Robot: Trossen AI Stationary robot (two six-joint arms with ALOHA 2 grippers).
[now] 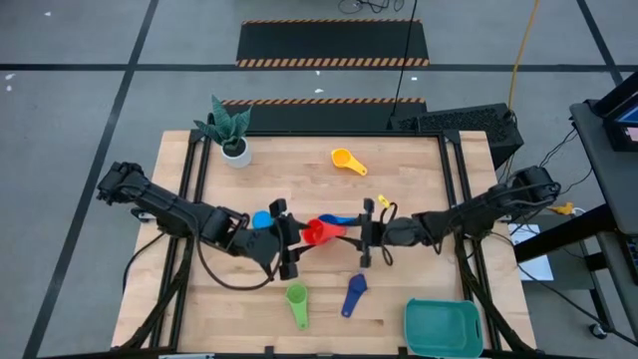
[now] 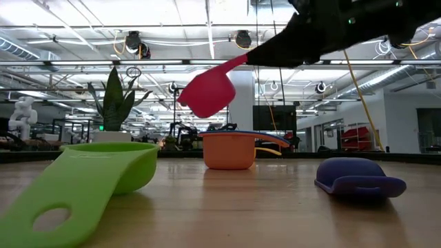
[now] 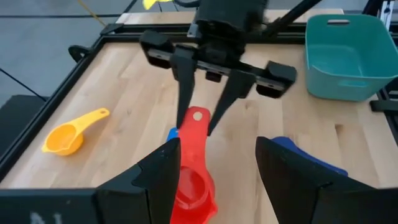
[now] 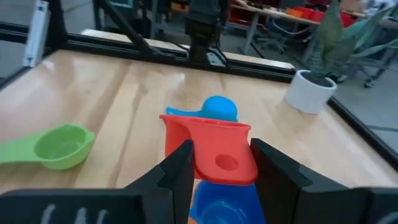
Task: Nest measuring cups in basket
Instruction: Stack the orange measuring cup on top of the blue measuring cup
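- While hanging above mid-table, being pinched at the handle by the right gripper (image 1: 367,231): one red cup (image 1: 317,231).
- Waiting with jaws open beside it: left gripper (image 1: 286,239).
- Lying on the table: one yellow cup (image 1: 348,160), one green cup (image 1: 297,300), one dark blue cup (image 1: 354,292), two light blue cups (image 1: 262,218).
- Sitting at the near right corner: one basket (image 1: 444,327).

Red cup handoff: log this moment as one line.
right gripper: shut on red cup handle, cup off table | left gripper: open above its bowl | basket: no cups seen inside

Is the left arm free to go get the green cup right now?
Probably yes. The left gripper is open and empty, and the green cup lies just below it in the high view with bare table between; the right gripper alone holds the red cup.
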